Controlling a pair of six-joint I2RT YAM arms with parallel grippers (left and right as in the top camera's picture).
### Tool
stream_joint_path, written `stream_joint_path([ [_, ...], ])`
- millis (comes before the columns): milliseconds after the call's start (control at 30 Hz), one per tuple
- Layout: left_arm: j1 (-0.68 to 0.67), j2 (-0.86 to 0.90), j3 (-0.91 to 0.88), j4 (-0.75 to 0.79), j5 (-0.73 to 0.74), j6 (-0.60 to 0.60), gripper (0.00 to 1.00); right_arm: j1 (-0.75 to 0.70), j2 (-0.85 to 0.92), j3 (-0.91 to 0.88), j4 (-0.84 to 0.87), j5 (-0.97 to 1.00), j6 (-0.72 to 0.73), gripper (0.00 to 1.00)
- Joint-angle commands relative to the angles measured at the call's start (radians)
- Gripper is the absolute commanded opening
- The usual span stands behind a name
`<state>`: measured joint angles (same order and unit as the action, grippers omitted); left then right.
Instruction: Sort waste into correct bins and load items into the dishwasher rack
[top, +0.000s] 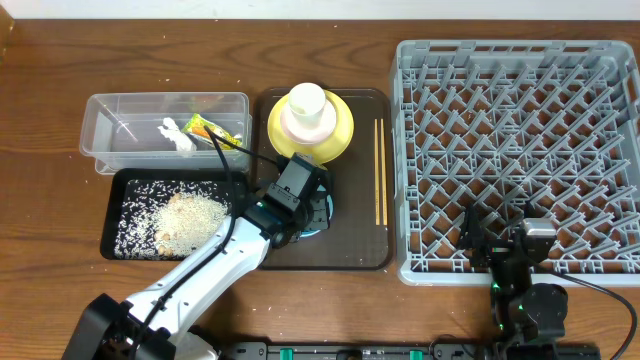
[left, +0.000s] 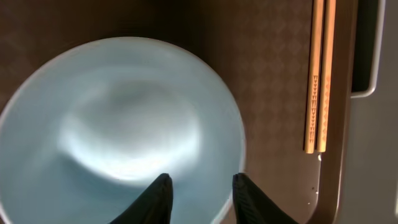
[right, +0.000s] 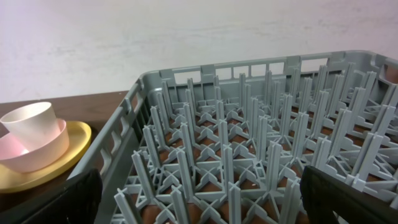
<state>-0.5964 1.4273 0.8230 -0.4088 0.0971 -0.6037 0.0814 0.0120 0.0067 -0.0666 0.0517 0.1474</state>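
Note:
The light-blue bowl (left: 118, 124) sits upright on the dark-brown tray (top: 350, 245), mostly hidden under my left gripper (top: 300, 205). The left gripper (left: 199, 180) is open and straddles the bowl's right rim, one finger inside and one outside, with a gap on both sides. A white cup (top: 307, 100) stands in the pinkish bowl (top: 300, 128) on the yellow plate (top: 340, 130). My right gripper (right: 205, 199) hangs wide open and empty over the near-left part of the grey rack (top: 520, 150).
The clear tub (top: 130, 115) holds a tissue (top: 178, 135) and a snack wrapper (top: 205, 127). The black bin (top: 130, 190) holds rice (top: 190, 215). A pair of chopsticks (top: 380, 170) lies along the tray's right side, close to the rack wall.

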Motion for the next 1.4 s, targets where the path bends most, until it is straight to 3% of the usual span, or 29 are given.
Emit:
stream_joint_path([
  [0,0.0,0.007,0.006,0.01,-0.016,0.0,0.41,-0.006,-0.003,-0.001,-0.004,0.0,-0.014,0.99],
  [367,0.026,-0.099,0.056,0.008,-0.019,0.056,0.57,-0.006,-0.003,0.011,0.016,-0.084,-0.013,0.99],
  [533,0.147,-0.23,0.062,0.003,-0.021,0.056,0.67,-0.006,0.032,0.121,-0.101,-0.039,-0.014,0.99],
  [633,0.251,-0.311,0.062,-0.006,-0.021,0.056,0.79,-0.006,0.111,0.252,-0.188,-0.002,-0.015,0.99],
  [800,0.409,-0.42,0.062,-0.013,-0.021,0.056,0.84,-0.006,0.398,0.586,-0.341,0.01,-0.06,0.99],
  [900,0.49,-0.465,0.062,-0.021,-0.052,0.056,0.86,-0.004,0.647,0.872,-0.536,-0.021,-0.059,0.99],
  [1133,0.617,-0.501,0.062,-0.112,-0.16,0.056,0.89,0.101,1.213,1.492,-0.995,-0.314,-0.011,0.99],
  [1233,0.619,-0.489,0.062,-0.163,-0.161,0.056,0.91,0.203,1.394,1.619,-1.046,-0.357,0.021,0.99],
  [1367,0.619,-0.47,0.062,-0.214,-0.161,0.056,0.93,0.343,1.559,1.643,-0.99,-0.394,0.024,0.99],
])
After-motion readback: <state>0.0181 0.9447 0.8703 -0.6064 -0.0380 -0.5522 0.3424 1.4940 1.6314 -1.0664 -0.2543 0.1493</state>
